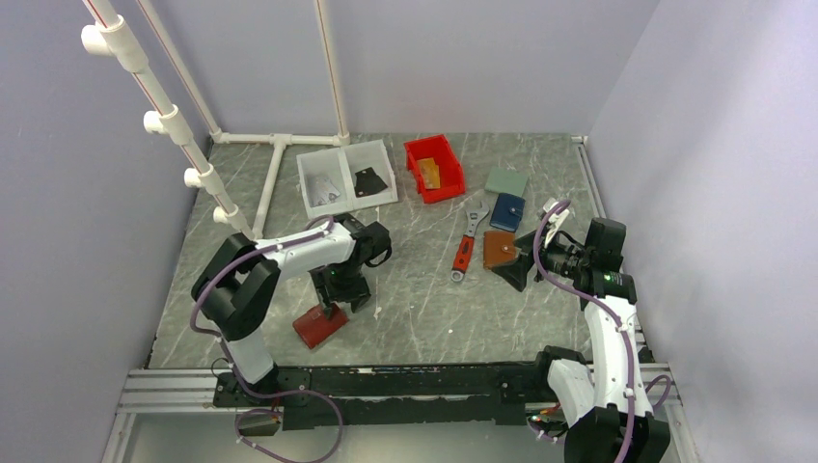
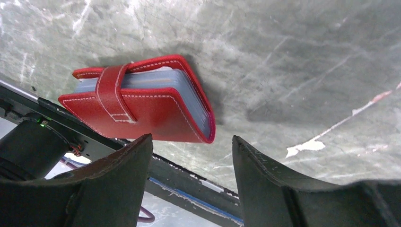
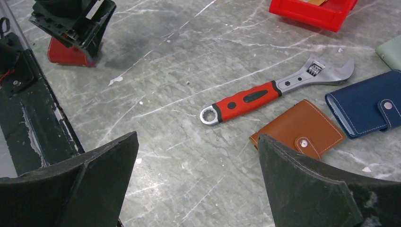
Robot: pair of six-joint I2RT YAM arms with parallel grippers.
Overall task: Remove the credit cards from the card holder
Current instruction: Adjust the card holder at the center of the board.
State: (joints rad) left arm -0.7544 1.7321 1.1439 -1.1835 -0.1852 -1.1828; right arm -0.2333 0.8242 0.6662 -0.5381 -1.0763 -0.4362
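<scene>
Card holder (image 1: pixel 320 326): strapped shut, lower left.
Red bin (image 1: pixel 421 148): tan-orange card (image 1: pixel 430 174) inside.
Left gripper (image 2: pixel 191 142): parted, empty.
Right gripper (image 3: pixel 196 142): wide, empty.

We see a red leather-like folded card holder (image 2: pixel 142 106) edged in white stitching, its inner pockets pale blue-grey. The stone-look desk (image 2: pixel 293 56) is grey-green, veined in white. The adjustable metal wrench (image 3: pixel 269 94) has a red-and-black grip and silver head. The tan-brown leather wallet (image 3: pixel 298 128) and navy leather wallet (image 3: pixel 366 109) carry pale stitching.
</scene>
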